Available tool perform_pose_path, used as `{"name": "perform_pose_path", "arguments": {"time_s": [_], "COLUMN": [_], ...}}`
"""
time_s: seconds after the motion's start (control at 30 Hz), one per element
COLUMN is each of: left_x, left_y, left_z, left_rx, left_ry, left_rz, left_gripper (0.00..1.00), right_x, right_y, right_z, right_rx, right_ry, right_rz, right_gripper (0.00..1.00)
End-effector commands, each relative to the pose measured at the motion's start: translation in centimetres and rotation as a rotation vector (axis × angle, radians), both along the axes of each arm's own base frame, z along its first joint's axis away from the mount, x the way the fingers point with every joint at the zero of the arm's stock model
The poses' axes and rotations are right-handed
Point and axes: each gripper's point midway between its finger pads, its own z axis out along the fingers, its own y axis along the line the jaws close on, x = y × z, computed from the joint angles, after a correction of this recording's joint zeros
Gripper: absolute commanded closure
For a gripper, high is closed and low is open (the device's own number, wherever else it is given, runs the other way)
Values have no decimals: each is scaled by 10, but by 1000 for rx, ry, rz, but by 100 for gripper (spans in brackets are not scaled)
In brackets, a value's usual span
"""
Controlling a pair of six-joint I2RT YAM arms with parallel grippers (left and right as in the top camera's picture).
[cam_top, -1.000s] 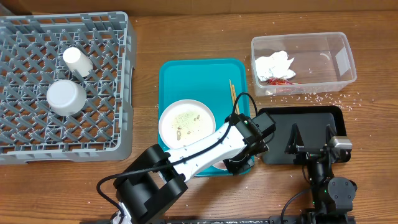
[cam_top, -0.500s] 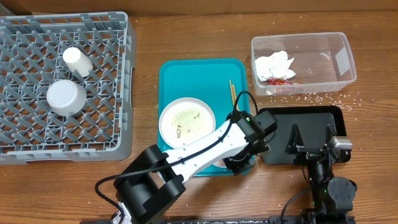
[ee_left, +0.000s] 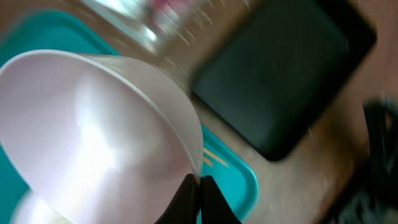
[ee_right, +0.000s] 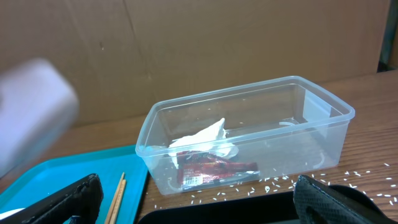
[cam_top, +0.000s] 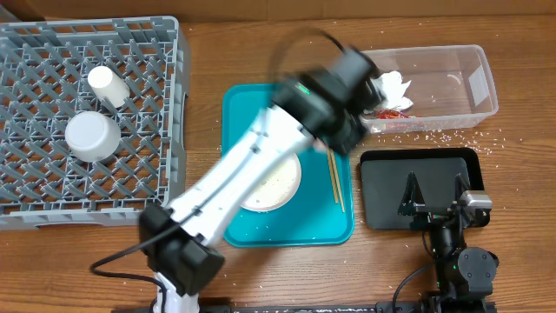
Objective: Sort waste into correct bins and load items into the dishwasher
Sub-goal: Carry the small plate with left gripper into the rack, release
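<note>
Left gripper (ee_left: 198,186) pinched shut on the pink bowl (ee_left: 93,137), up beside the tub (cam_top: 473,65); right gripper (cam_top: 432,193) gaped wide over the black tray (cam_top: 434,169).
The left arm, blurred, reached from lower left to upper centre of the overhead frame, and its jaws clamped the bowl's rim. The tub at upper right held the napkin (cam_top: 382,89) and the wrapper (cam_top: 391,113), with rice (cam_top: 452,136) scattered below it. The plate (cam_top: 278,183) and the chopsticks (cam_top: 334,178) lay on the teal tray (cam_top: 330,222) at centre. The rack (cam_top: 178,113) at upper left held the cup (cam_top: 109,85) and the grey bowl (cam_top: 93,135).
</note>
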Motion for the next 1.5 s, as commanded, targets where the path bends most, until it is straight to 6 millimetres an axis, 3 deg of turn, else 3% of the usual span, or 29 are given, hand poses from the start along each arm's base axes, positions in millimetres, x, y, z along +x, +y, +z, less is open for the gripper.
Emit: {"name": "perform_pose_path", "arguments": {"time_s": [0.0, 0.1, 0.23, 0.37, 0.5, 0.57, 0.7, 0.87, 1.1, 1.2, 1.47], "left_x": [65, 118, 180, 218, 239, 252, 274, 277, 263, 261, 265], "left_y": [51, 97, 177, 242, 284, 312, 385, 466, 524, 542, 545], "left_z": [48, 73, 97, 117, 133, 131, 107, 77, 74, 57, 18], "left_rx": [-122, -215, -302, -408, -586, -636, -734, -801, -917, -935, -967], "left_ry": [-107, -209, -340, -435, -483, -508, -459, -418, -452, -420, -351], "left_rz": [171, 285, 499, 613, 546, 554, 763, 922, 848, 893, 857], "left_gripper": [96, 96, 96, 96, 96, 96, 96, 96, 96, 96, 96], "right_x": [0, 0, 0, 0, 0, 0, 0, 0, 0, 0, 0], "right_y": [1, 1, 1, 1, 1, 1, 1, 1, 1, 1, 1], "right_z": [-2, -2, -2, -2, -2, -2, -2, -2, -2, -2, -2], "right_rx": [-7, -7, -7, -7, -7, -7, -7, -7, -7, -7, -7], "right_ry": [-4, -4, -4, -4, -4, -4, -4, -4, -4, -4, -4], "right_rz": [6, 6, 6, 6, 6, 6, 6, 6, 6, 6, 6], "right_gripper": [0, 0, 0, 0, 0, 0, 0, 0, 0, 0, 0]}}
